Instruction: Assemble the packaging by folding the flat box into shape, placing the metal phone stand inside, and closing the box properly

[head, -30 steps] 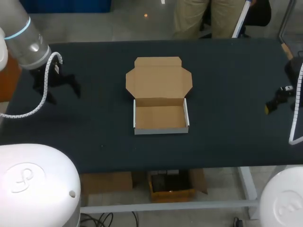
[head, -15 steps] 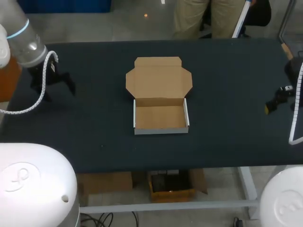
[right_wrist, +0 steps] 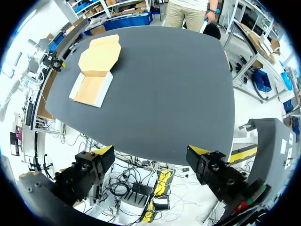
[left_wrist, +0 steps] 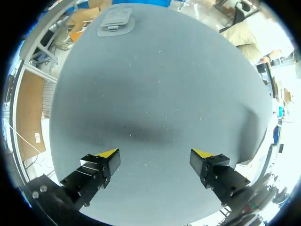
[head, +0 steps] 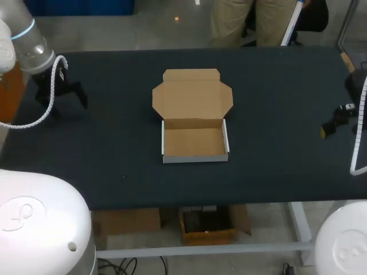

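The cardboard box point(head: 194, 142) stands folded into an open tray at the table's middle, its lid flap point(head: 192, 94) lying flat behind it; the tray is empty. The right wrist view shows the box point(right_wrist: 90, 89) far ahead of my right gripper point(right_wrist: 151, 151), which is open over the table's right edge point(head: 331, 126). My left gripper point(head: 62, 98) hangs open over bare cloth at the far left, well apart from the box. A flat grey metal piece point(left_wrist: 115, 20), seemingly the stand, lies far ahead of the left gripper point(left_wrist: 155, 154), near the table's edge.
The dark table point(head: 114, 149) is bare around the box on all sides. A person stands beyond the far edge, holding a white and blue pole. My left arm's white cable point(head: 50, 100) hangs beside its gripper.
My left arm has drawn back toward the far left corner, away from the box, gripper still open. The right arm and the box have not moved.
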Motion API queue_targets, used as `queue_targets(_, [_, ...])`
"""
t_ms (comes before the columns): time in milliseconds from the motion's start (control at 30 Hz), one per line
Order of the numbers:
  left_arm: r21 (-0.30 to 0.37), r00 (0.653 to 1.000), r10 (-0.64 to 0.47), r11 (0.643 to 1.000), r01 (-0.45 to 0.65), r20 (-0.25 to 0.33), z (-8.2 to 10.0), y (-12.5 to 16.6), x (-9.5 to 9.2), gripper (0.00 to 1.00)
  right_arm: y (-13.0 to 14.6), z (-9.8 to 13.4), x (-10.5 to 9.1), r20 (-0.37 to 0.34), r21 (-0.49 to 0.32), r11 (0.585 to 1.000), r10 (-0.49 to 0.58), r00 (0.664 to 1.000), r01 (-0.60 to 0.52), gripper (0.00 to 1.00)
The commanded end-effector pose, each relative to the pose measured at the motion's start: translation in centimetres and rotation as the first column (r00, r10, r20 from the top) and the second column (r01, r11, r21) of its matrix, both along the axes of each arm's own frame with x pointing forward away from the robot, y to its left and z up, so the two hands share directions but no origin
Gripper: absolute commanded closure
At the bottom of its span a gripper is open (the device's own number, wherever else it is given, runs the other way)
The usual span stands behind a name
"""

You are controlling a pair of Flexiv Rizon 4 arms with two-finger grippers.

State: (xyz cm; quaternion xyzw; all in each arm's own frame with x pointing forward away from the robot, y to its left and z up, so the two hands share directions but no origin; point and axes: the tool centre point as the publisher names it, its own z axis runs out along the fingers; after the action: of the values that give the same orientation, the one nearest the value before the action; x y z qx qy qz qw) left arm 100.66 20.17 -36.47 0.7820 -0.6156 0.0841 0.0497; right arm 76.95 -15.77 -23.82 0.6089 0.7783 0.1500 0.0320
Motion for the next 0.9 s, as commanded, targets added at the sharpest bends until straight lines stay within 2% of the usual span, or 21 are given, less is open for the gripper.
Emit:
queue_targets(33, [-0.015,0.996,-0.015,1.0,0.013,-0.086,-0.3,0.6,1.0,0.0,0.0,0.1,-0.1,-0.002,-0.002,1.0,-0.001,1.0,0.001,0.0])
queue_targets(400, [0.044,0.994,0.003,0.999,0.001,-0.107,-0.7,4.2,3.2,0.0,0.0,0.1,-0.1,-0.002,-0.002,1.0,-0.001,1.0,0.001,0.0])
queue_targets(900, [0.044,0.994,0.003,0.999,0.001,-0.107,-0.7,4.2,3.2,0.0,0.0,0.1,-0.1,-0.002,-0.002,1.0,-0.001,1.0,0.001,0.0])
